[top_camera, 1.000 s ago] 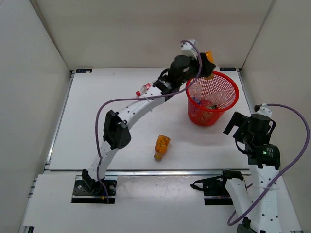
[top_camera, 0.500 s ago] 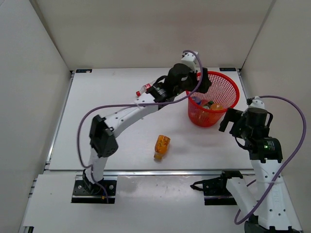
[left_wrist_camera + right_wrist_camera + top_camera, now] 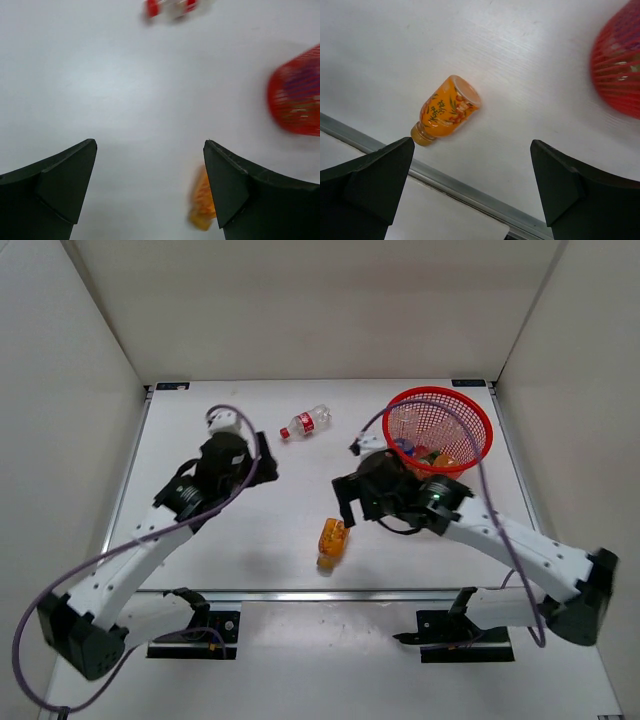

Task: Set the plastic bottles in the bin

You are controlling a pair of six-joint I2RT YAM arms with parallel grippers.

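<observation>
Table [image 3: 170, 420]: white and bare on the far left of the overhead view.
Left pincer [image 3: 150, 144]: fingers spread wide with nothing between them. It hangs over the left-centre of the table, pointing toward the upper right.
Red-label bottle [image 3: 306, 423]: lies on its side in the upper middle of the overhead view, cap end to the left. It is well apart from both arms and from the bin.
Orange bottle [image 3: 333, 542]: lies on its side at lower centre, near the table's front edge. In the right wrist view it sits left of centre, with the neck toward the lower left, close to the metal strip [image 3: 460, 187].
Right pincer [image 3: 472, 144]: spread open and empty, hovering just up and right of the orange bottle without touching it.
Bin [image 3: 489, 430]: stands upright at the upper right, with several bottles [image 3: 425, 452] already inside.
Handling, as I'd judge it: these bottles look light and thin-walled, smooth enough to roll or squirt out of a pinch. I'd take hold across the middle of the body, fingers square to its length, squeezing gently. The neck is too narrow to trust.
</observation>
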